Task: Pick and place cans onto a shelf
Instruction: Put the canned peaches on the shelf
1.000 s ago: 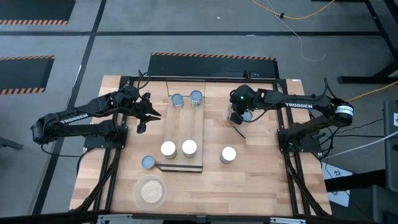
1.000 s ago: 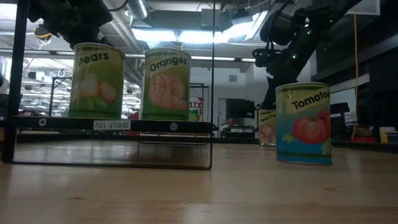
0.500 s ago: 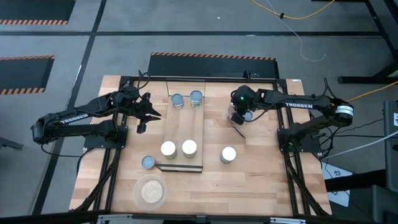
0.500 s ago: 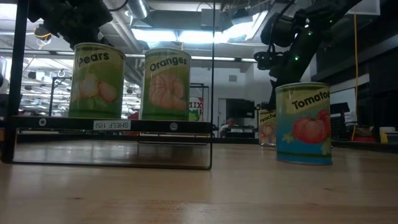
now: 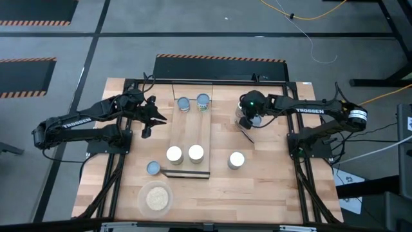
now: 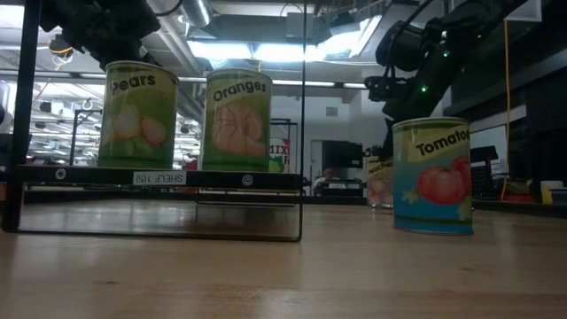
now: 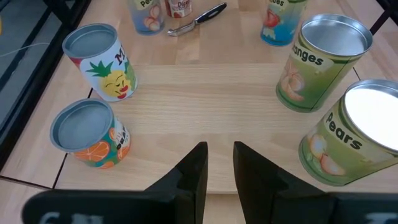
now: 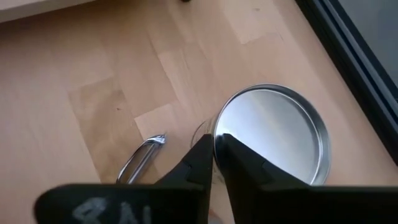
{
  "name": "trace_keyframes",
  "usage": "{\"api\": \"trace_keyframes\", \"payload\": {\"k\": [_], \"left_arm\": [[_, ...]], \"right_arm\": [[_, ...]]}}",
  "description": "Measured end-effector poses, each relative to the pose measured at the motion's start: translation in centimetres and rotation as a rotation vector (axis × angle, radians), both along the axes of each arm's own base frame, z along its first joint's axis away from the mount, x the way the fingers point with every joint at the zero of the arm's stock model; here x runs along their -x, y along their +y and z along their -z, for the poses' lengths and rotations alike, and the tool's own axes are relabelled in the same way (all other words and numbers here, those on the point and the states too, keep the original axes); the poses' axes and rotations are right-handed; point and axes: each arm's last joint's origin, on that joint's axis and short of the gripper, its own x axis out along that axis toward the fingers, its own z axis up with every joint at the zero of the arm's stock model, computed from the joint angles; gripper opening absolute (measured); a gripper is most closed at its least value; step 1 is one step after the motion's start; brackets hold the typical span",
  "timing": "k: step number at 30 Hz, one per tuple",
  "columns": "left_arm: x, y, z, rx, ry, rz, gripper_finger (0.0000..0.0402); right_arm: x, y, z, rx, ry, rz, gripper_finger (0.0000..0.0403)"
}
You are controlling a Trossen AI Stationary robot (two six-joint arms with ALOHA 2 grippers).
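Note:
The light-wood shelf [image 5: 190, 129] lies mid-table. On it stand the Pears can [image 7: 357, 134] and the Oranges can [image 7: 320, 62] near its near end, and a pineapple can [image 7: 99, 59] and an orange-slice can [image 7: 87, 134] at its far end. A Tomato can [image 5: 237, 160] and a grey-topped can [image 5: 154, 168] stand on the table. My right gripper [image 8: 215, 152] is shut, its tips over the rim of the silver-topped Peaches can [image 8: 273, 134]. My left gripper [image 7: 219, 165] hovers left of the shelf with a narrow gap between its fingers, empty. My right gripper comes at the Peaches can from above, its shut fingertips [image 8: 202, 155] over the rim's edge [image 8: 219, 134]. I cannot tell whether they touch it. The can stands upright on the table.
A metal peeler [image 8: 140, 158] lies on the table beside the Peaches can. A round dish of beige grains [image 5: 156, 198] stands at the near left. A small red-labelled can [image 7: 180, 7] stands beyond the shelf. Bare tabletop lies between the shelf and the right arm.
My right gripper has shifted a little toward the table's right edge, closer over the Peaches can. The cans have kept still.

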Motion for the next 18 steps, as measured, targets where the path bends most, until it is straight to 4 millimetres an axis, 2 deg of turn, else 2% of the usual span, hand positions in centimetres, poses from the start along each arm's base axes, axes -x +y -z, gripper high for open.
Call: {"api": "trace_keyframes", "payload": {"k": [4, 13, 18], "left_arm": [[0.0, 0.0, 0.0, 0.000, 0.000, 0.000, 0.0070], [0.0, 0.0, 0.0, 0.000, 0.000, 0.000, 0.0070], [0.0, 0.0, 0.0, 0.000, 0.000, 0.000, 0.0070]], "right_arm": [[-0.1, 0.0, 0.0, 0.005, -0.008, -0.004, 0.0010], [-0.4, -0.2, -0.6, 0.013, -0.006, -0.032, 0.0003], [-1.5, -0.3, -3.2, -0.016, -0.078, -0.097, 0.0002]]}}
